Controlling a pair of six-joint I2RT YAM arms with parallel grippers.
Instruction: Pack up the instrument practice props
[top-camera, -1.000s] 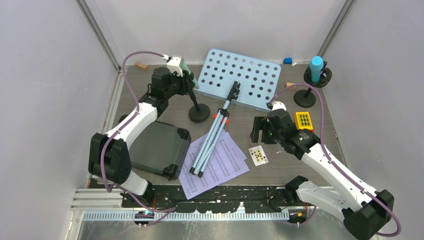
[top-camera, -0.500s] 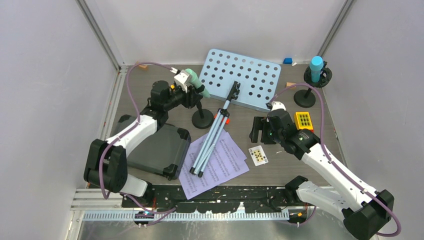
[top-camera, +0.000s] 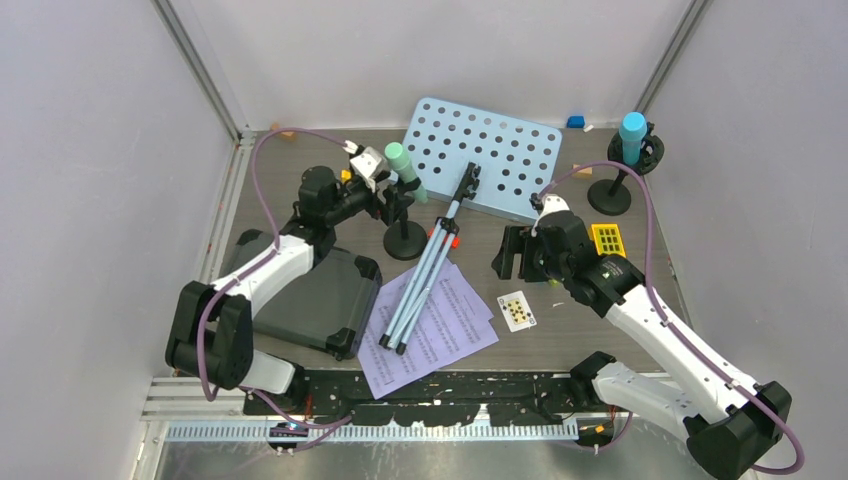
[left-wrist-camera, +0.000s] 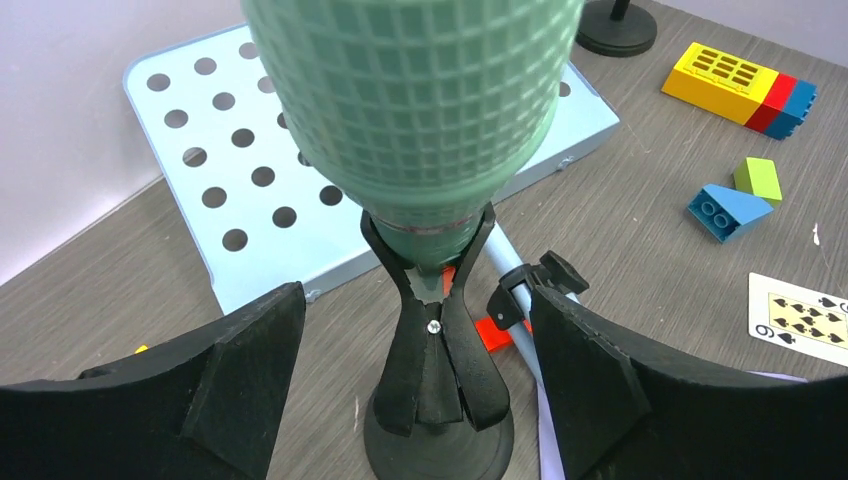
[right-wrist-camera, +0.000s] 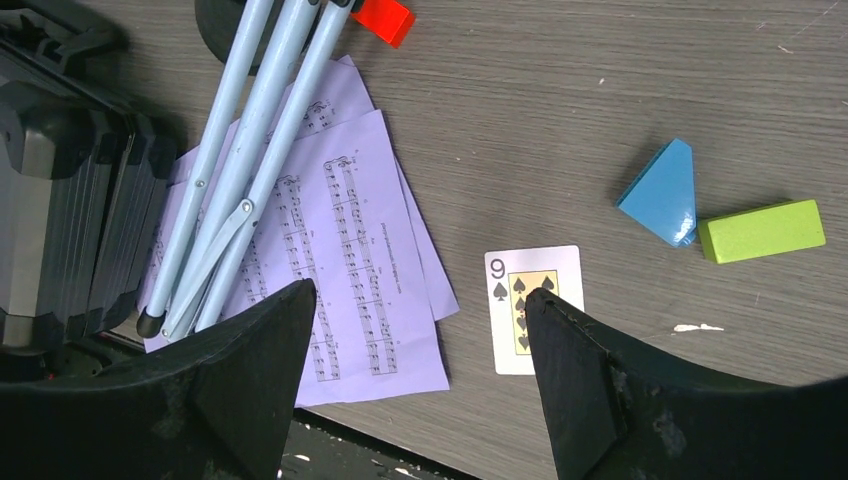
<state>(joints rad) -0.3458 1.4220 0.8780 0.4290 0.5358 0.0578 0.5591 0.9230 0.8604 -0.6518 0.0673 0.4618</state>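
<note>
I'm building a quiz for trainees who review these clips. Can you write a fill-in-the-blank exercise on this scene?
The microphone flanked by the open left tool is ___. The playing card below the right tool is the ___ of spades. The second microphone, upright at the far right, is ___.
Missing words: green; nine; blue.

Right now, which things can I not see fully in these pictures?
Green microphone: top cut off by the upper edge, left wrist view.
Black case: cut off by the left edge, right wrist view.
Purple pages: partly covered by the stand's legs, top view.
</note>
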